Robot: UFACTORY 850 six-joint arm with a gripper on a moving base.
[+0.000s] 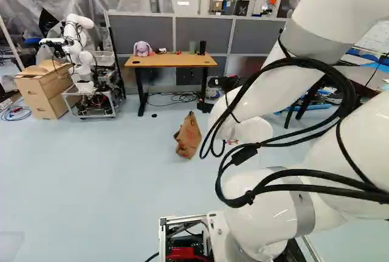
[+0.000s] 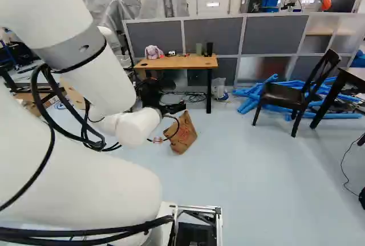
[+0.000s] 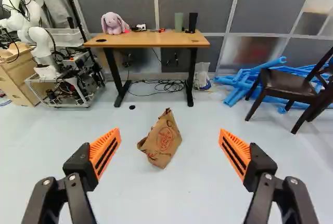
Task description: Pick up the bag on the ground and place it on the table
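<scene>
Brown bag: upright, peaked end up.

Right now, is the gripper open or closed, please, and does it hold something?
Gripper: open, holding nothing; the paper bag is on the floor ahead.

Brown paper bag on floor; plush rabbit on table beyond; dark chair at right.
</scene>
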